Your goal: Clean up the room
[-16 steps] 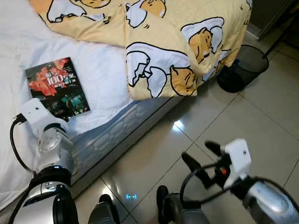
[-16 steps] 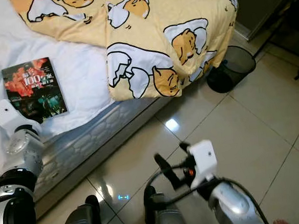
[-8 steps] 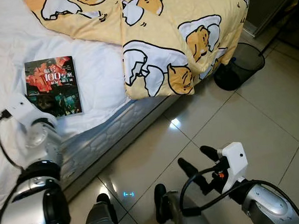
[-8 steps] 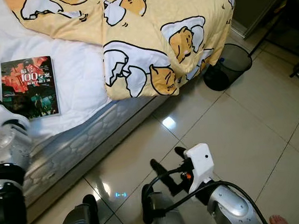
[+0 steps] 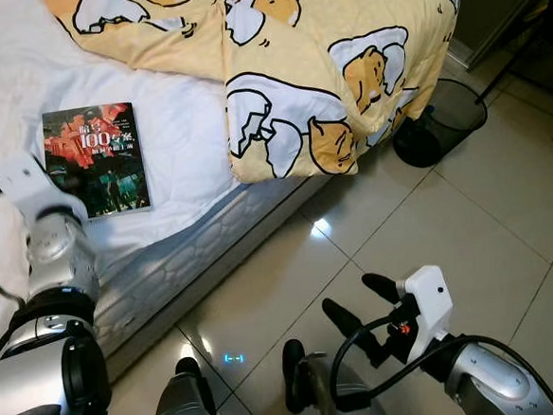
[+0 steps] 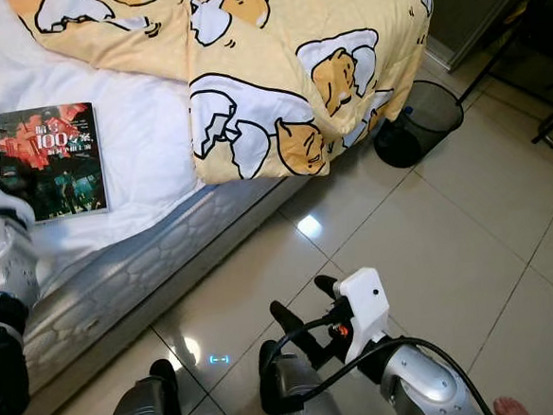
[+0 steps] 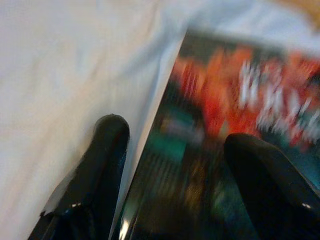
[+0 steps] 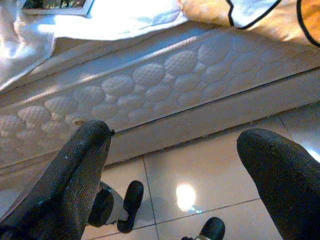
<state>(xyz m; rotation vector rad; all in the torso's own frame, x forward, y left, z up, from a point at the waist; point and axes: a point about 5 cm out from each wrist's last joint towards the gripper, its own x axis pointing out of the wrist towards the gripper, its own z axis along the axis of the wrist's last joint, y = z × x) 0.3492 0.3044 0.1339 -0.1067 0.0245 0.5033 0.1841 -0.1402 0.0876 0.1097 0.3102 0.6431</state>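
A book (image 5: 96, 158) with a dark red and green cover lies flat on the white bed sheet (image 5: 181, 129). My left arm (image 5: 46, 233) reaches over the bed's edge to the book's near left corner. In the left wrist view my left gripper (image 7: 175, 165) is open and straddles the book's (image 7: 225, 125) edge, with one finger (image 7: 102, 155) over the sheet and the other over the cover. My right gripper (image 5: 364, 301) hangs open and holds nothing, low over the floor tiles in front of the mattress side (image 8: 165, 85).
A yellow blanket (image 5: 323, 62) with cartoon prints is bunched over the bed's far corner. A black mesh bin (image 5: 437, 120) stands on the glossy tiles beside that corner. My feet (image 5: 188, 370) are close to the mattress base. A person's toe (image 6: 504, 408) shows at the bottom right.
My left wrist has shifted left and further onto the bed, to the book's left corner. The right gripper has barely moved and stays open. The view has moved a little.
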